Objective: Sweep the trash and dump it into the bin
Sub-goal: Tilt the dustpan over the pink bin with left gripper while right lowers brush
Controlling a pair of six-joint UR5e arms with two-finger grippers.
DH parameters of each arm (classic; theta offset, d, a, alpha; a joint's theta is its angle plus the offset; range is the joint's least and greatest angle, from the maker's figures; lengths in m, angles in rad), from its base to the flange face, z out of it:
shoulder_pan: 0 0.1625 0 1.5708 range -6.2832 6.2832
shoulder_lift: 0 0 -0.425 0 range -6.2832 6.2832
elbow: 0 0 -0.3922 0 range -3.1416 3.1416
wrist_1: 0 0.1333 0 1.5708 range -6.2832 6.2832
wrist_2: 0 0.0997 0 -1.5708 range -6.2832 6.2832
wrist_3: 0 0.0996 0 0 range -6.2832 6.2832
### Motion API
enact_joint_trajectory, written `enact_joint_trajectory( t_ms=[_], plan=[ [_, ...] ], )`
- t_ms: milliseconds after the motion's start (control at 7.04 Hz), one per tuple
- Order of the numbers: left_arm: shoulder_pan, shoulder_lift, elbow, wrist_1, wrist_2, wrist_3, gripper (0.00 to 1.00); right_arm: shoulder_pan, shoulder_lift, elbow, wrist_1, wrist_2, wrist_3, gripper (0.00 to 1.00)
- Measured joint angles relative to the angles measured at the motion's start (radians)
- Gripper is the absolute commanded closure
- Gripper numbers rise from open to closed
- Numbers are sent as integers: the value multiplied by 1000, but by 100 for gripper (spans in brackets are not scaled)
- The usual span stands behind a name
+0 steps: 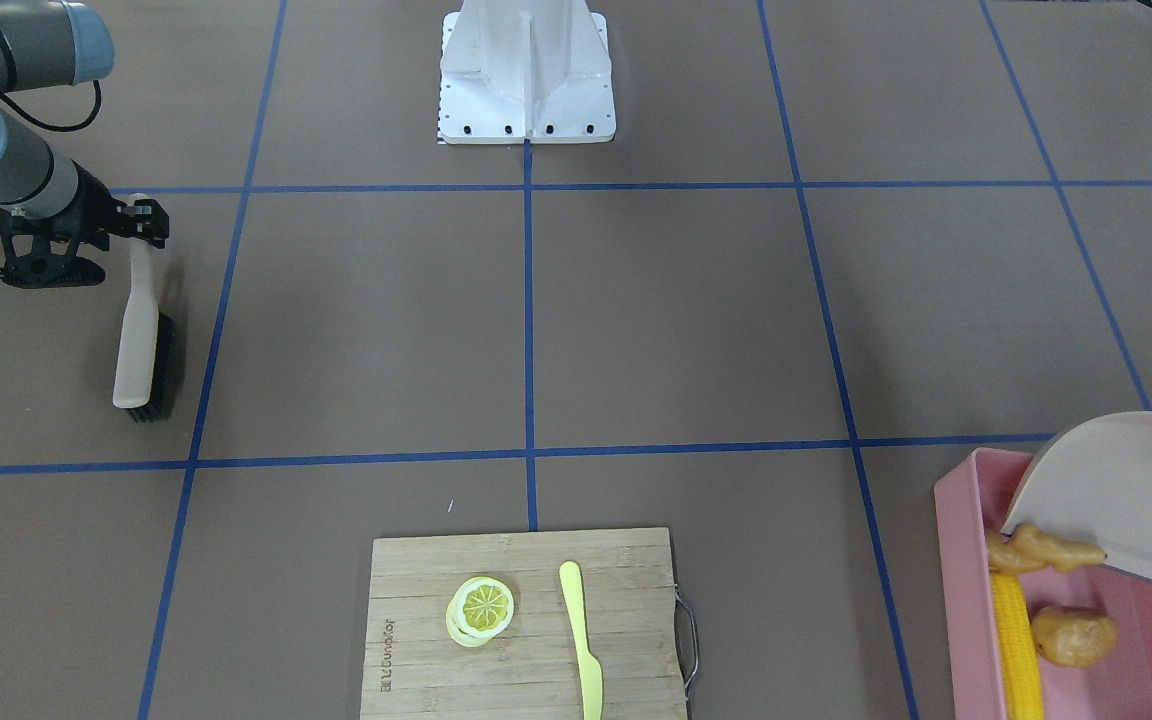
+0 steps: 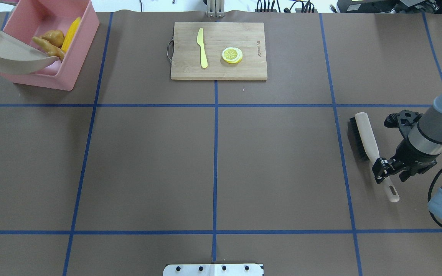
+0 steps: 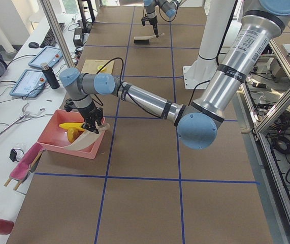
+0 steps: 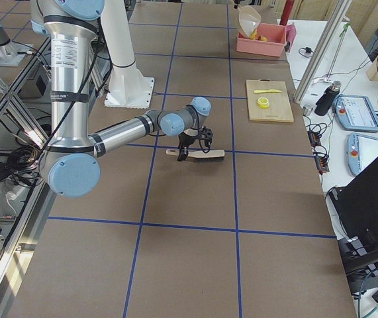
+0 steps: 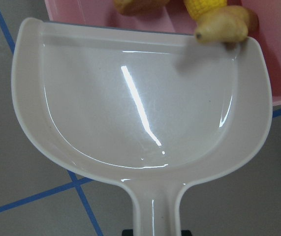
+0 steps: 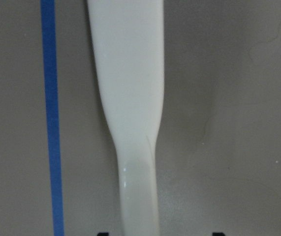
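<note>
The pink bin (image 2: pixel 64 74) stands at the table's far left corner. Inside it lie the yellow corn cob (image 2: pixel 71 32) and the brownish potato (image 2: pixel 54 37). The tan ginger root (image 2: pixel 48 48) rests at the lip of the beige dustpan (image 2: pixel 6 53). My left gripper (image 5: pixel 156 232) is shut on the dustpan's handle and holds the pan tilted over the bin's edge. The brush (image 2: pixel 363 138) lies flat on the table at the right. My right gripper (image 2: pixel 383 171) stands open with its fingers on either side of the brush handle (image 6: pixel 128 88).
A wooden cutting board (image 2: pixel 244 73) at the far middle carries a lemon slice (image 2: pixel 232 55) and a pale yellow knife (image 2: pixel 202 48). The white robot base (image 2: pixel 213 269) is at the near edge. Blue tape lines cross the brown table.
</note>
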Motion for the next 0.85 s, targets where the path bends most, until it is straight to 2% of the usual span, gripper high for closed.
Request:
enact_joint_trajectory(
  t_ms=[284,568,711,853],
  plan=[
    [-35,-28,-14,19,-1,13,100,2,-2,2,12,0,0,0],
    [-65,-14,-93,12,-18,57,100,16,0,20,49,1,0,0],
    [-73,10,-148,1,-46,137,100,61,10,24,72,0,0,0],
    [-66,44,-209,-20,-83,201,100,158,21,32,83,2,-5,0]
  ],
)
